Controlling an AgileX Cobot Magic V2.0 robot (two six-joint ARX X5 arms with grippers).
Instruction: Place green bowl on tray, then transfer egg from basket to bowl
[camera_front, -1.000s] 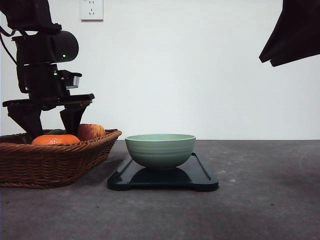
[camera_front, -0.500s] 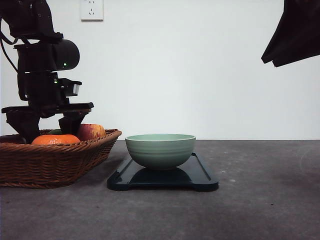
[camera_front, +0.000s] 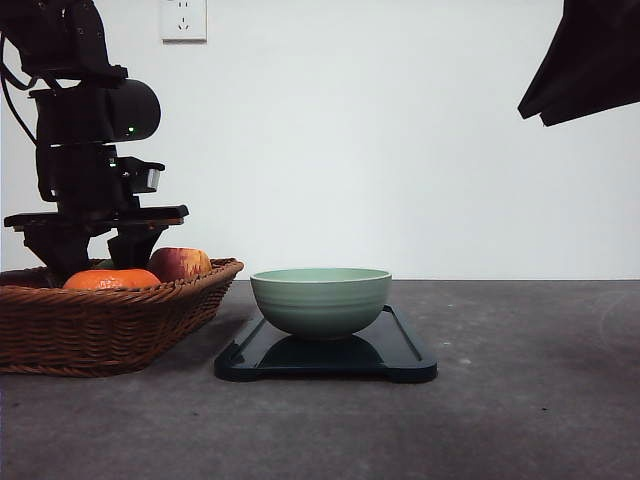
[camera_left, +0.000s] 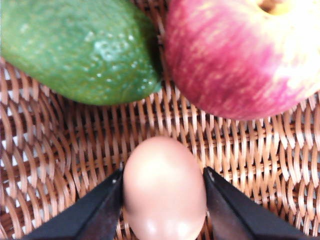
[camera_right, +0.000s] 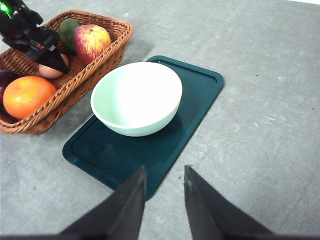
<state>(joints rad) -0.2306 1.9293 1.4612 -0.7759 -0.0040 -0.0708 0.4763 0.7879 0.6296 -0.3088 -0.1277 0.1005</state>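
Note:
The pale green bowl (camera_front: 320, 300) (camera_right: 136, 97) stands upright on the dark tray (camera_front: 400, 355) (camera_right: 200, 95). To its left sits the brown wicker basket (camera_front: 100, 325) (camera_right: 115, 37). Inside the basket lies a tan egg (camera_left: 164, 187) (camera_right: 46, 71). My left gripper (camera_front: 98, 255) (camera_left: 163, 174) reaches down into the basket, and both black fingers press the egg's sides. High at the right, my right gripper (camera_right: 164, 170) is open and holds nothing, hovering to the right of the tray.
The basket also holds an orange (camera_front: 110, 279) (camera_right: 27, 95), a red apple (camera_front: 182, 262) (camera_left: 240, 55) and a green avocado (camera_left: 80, 50) just beyond the egg. Bare grey table (camera_front: 530, 380) stretches right of the tray. A white wall stands behind.
My left gripper's fingers have drawn closer together inside the basket and now clasp the egg. The bowl, tray and right arm have hardly moved.

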